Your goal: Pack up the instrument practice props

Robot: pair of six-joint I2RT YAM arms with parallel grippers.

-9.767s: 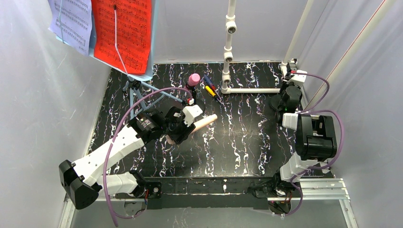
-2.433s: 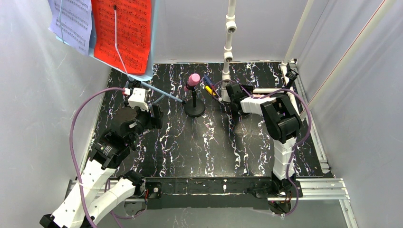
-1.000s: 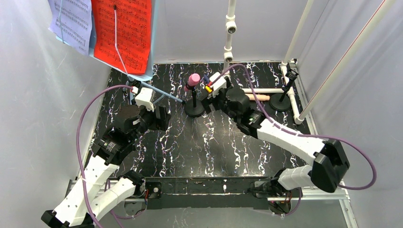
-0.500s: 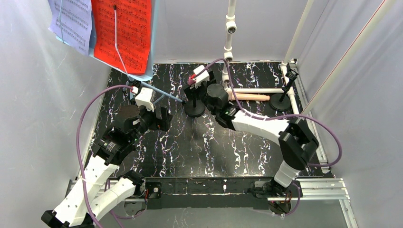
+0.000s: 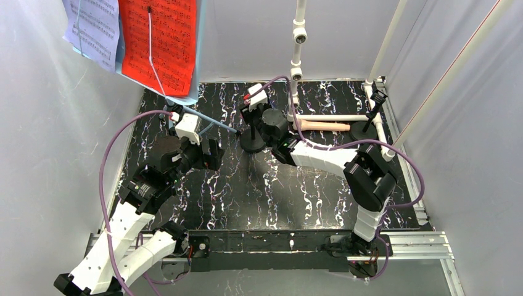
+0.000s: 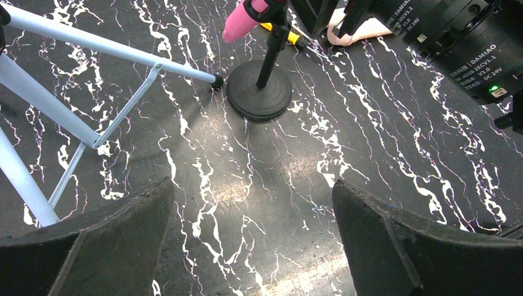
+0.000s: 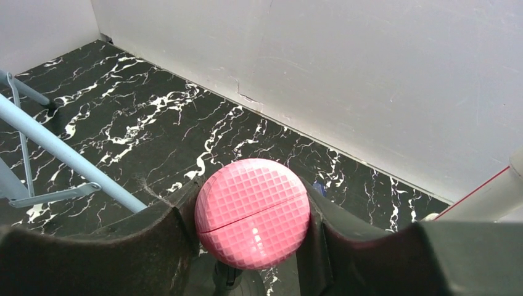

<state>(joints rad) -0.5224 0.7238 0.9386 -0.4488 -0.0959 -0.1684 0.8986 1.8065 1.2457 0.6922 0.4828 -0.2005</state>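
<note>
**Top external.** The black marbled counter (image 5: 265, 185) carries the props. The pale-blue music rack (image 5: 187, 98) stands at the far left on its tripod legs (image 5: 200, 120). A red sheet-music page (image 5: 157, 43) and a lavender page (image 5: 92, 24) lie on its face. The left gripper (image 5: 211, 152) hangs low beside the tripod legs, left of a black round-based holder (image 5: 251, 143). The right gripper (image 5: 249, 115) sits over that holder's stem. The beige toy microphone (image 5: 321, 126) lies flat on the counter along the white PVC pipe (image 5: 336, 117). One end of it is near a second holder (image 5: 364, 131) at the far right.

**Left wrist.** The left jaws are spread wide with nothing between them, and only bare counter shows between the fingers (image 6: 92, 246). Ahead, the near holder stands upright, with one tripod foot just beside its base. The pink toy microphone (image 6: 243, 17) sits tilted at the top of the stem.

**Right wrist.** The gridded pink head of the microphone fills the space between the right fingers (image 7: 166, 246). The right jaws pinch it from both sides, with no gap visible on either side.
</note>
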